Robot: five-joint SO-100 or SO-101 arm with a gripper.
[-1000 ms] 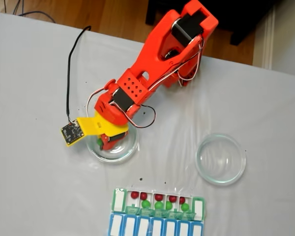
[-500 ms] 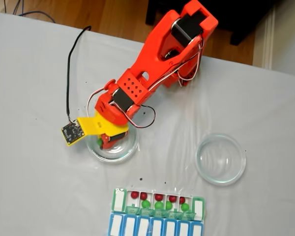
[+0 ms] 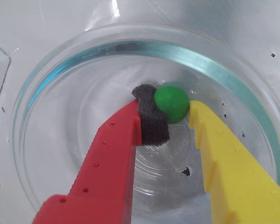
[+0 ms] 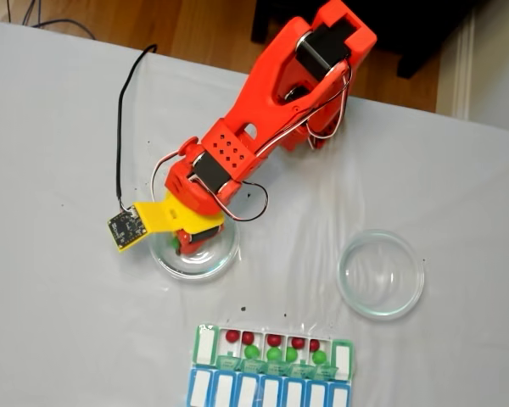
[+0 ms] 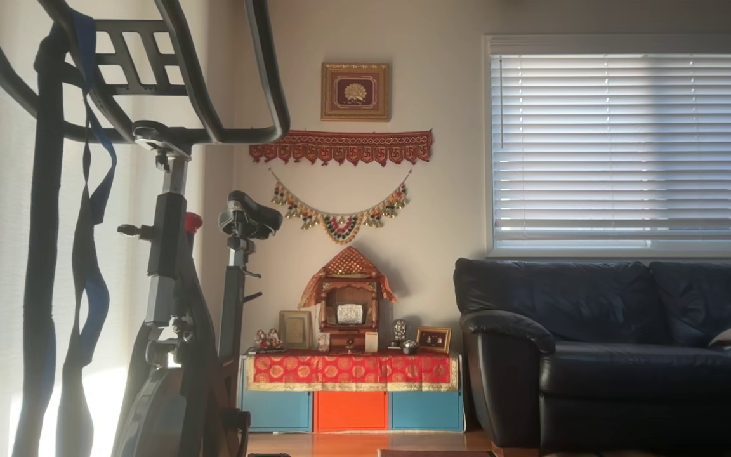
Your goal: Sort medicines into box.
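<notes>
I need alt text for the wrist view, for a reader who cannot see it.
A green ball sits between the gripper's red finger, tipped with dark foam, and its yellow finger, touching both. All are inside a round clear glass dish on a white surface.

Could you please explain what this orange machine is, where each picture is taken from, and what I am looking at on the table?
It is a small robot arm standing on a white table. The fixed view looks down on it from above. The wrist view comes from a camera riding on the arm, looking along its gripper, which has one red finger and one yellow finger. The gripper reaches into a round glass dish and closes on a green ball, pinched between a dark foam pad and the yellow finger. A second glass dish sits to the right. Near the bottom edge lies a green-and-white pill box already holding red and green balls, beside a blue-and-white row. The other view simply shows the room: an exercise bike and a sofa.
</notes>
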